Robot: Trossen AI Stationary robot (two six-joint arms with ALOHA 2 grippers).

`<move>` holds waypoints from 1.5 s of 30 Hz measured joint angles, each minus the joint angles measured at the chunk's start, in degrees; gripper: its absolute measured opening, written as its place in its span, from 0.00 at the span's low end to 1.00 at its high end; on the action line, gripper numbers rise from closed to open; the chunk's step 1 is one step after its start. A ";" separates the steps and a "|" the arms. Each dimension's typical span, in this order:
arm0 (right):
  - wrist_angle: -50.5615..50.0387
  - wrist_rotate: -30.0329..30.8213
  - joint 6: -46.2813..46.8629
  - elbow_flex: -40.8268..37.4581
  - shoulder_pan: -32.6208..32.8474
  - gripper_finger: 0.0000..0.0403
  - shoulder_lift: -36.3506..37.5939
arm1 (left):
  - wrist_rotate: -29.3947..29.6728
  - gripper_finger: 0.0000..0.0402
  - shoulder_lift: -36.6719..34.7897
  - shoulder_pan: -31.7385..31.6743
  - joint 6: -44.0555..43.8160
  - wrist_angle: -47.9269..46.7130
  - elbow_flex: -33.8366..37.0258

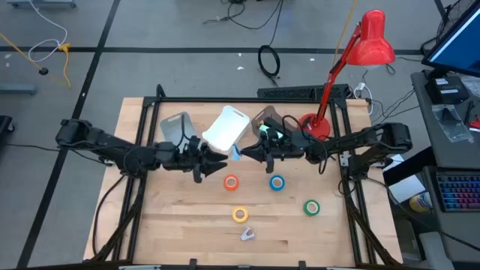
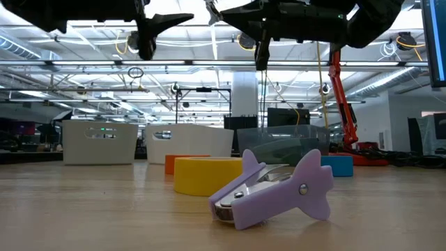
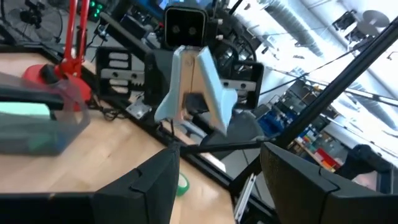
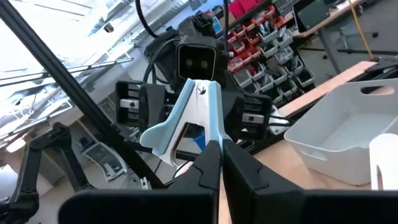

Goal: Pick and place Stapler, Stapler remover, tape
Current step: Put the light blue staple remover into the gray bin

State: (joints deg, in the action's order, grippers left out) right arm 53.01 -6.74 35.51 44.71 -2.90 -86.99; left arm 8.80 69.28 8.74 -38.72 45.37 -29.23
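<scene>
Orange tape (image 1: 231, 181); blue tape (image 1: 277, 182); yellow tape (image 1: 239, 214); green tape (image 1: 311, 208); lilac staple remover (image 2: 272, 189).

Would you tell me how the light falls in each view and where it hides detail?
High view: even light, soft arm shadows on the table. Low view: ceiling lights behind leave the arms as silhouettes; the purple staple remover is well lit. Left wrist view: ceiling glare. Right wrist view: the right end effector, shut on the blue staple remover, is dark against the table.
</scene>
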 joint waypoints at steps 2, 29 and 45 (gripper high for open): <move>-0.29 -0.95 0.43 0.02 0.00 0.00 -0.16 | 0.00 0.57 0.97 -0.37 0.11 -0.17 -1.64; -0.97 0.76 2.80 0.02 -0.11 0.00 0.32 | -4.33 0.56 3.52 -2.75 -0.37 -1.82 -5.07; -1.05 0.75 2.82 0.02 -0.11 0.00 0.32 | -4.88 0.12 3.52 -3.71 0.92 -1.84 -5.07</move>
State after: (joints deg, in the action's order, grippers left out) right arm 51.96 -5.98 38.33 44.73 -3.01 -86.67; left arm 3.92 72.79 5.04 -37.80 43.53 -34.30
